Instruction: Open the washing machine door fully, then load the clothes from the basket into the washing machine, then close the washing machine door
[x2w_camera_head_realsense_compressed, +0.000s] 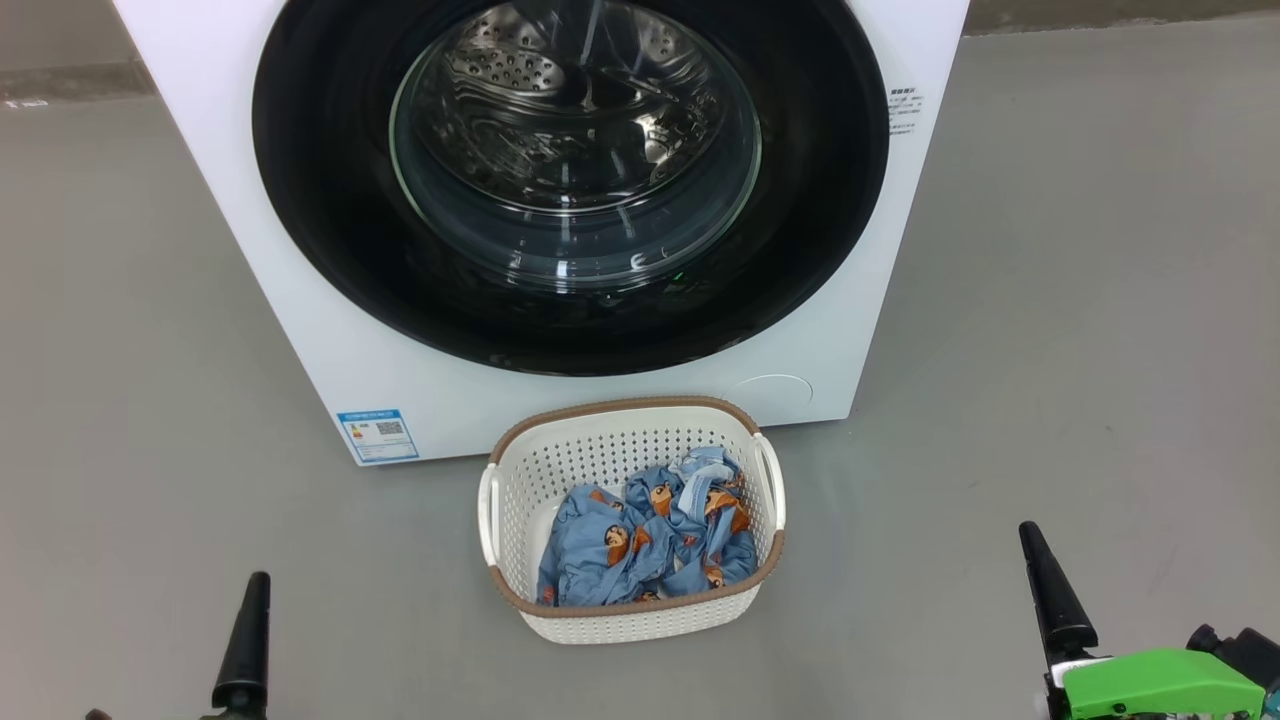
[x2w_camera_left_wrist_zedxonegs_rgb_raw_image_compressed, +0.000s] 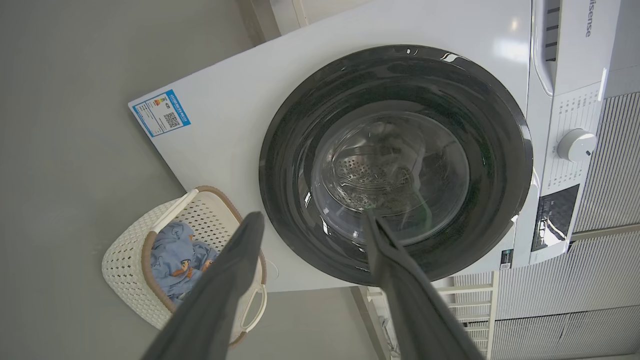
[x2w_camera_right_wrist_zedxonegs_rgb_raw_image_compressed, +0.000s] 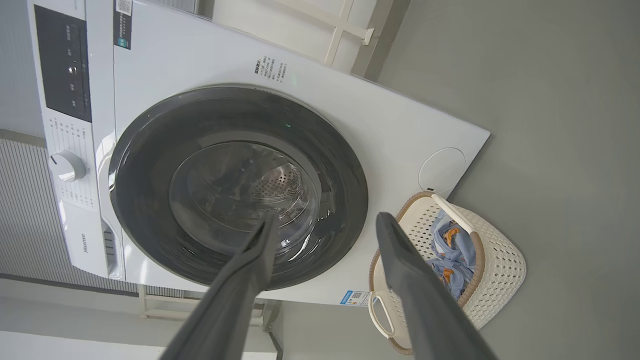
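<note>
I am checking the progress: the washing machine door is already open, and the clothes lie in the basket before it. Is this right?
Not quite: the washing machine door is shut, as the head view shows. The clothes do lie in the basket before it.

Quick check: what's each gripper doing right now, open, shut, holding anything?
Left gripper: open, holding nothing.
Right gripper: open, holding nothing.

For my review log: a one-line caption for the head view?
Door shut; clothes in the basket on the floor before the washer.
</note>
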